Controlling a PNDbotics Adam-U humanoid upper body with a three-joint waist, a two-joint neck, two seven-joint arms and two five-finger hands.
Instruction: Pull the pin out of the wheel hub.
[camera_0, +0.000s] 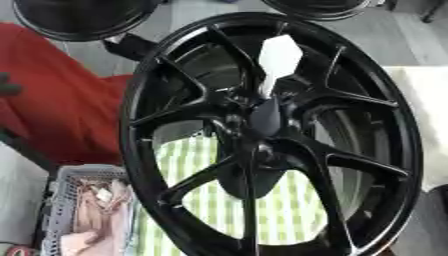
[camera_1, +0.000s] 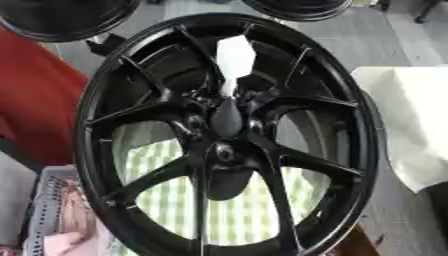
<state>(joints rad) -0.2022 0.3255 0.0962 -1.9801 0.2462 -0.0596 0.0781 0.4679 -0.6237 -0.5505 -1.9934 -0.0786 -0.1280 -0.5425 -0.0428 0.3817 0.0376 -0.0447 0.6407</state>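
A large black spoked wheel (camera_0: 271, 140) lies flat, face up, and fills both views. From its hub (camera_0: 262, 145) a pin (camera_0: 280, 56) sticks out towards me. The pin has a white six-sided head, a thin white neck and a dark tapered body (camera_1: 226, 120) that runs down into the hub's centre. Nothing touches the pin. Neither of my hands shows in either view.
A green-and-white checked cloth (camera_0: 197, 165) lies behind the spokes. At the lower left stands a grey basket (camera_0: 66, 175) with pinkish things in it, with a red mass (camera_0: 61, 100) above. Two more black wheels (camera_0: 79, 17) lie at the top. A white cloth (camera_1: 407, 115) lies to the right.
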